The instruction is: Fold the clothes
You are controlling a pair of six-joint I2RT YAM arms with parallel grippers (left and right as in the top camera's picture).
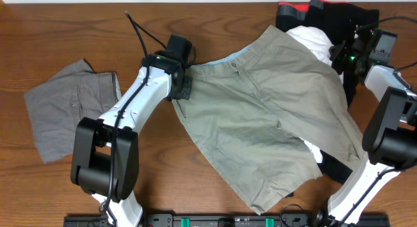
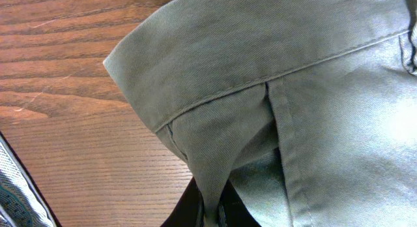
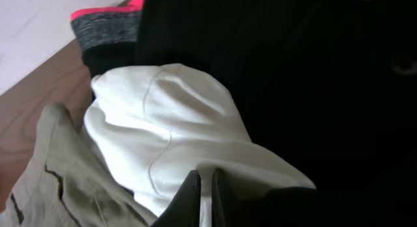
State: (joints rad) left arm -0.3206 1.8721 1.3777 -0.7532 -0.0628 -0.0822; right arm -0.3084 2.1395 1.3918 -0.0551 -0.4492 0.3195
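The left claw (image 2: 210,211) pinched a corner of the big khaki shorts (image 1: 267,116), which lay spread on the table (image 1: 39,31) and over a dark pile (image 1: 300,18), and the right claw (image 3: 205,191) was shut against the white cloth (image 3: 169,122), so pulling might have dragged that cloth along.

White arms (image 1: 140,96), black joints (image 1: 104,158), black right pincer (image 3: 206,176)

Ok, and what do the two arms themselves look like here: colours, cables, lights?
Both match: the left arm and right arm have white links between bulky black joint housings. Each wrist carries a black block with a small green light. A thin black cable loops up from the left wrist. The left gripper and right gripper have plain matt black fingers.
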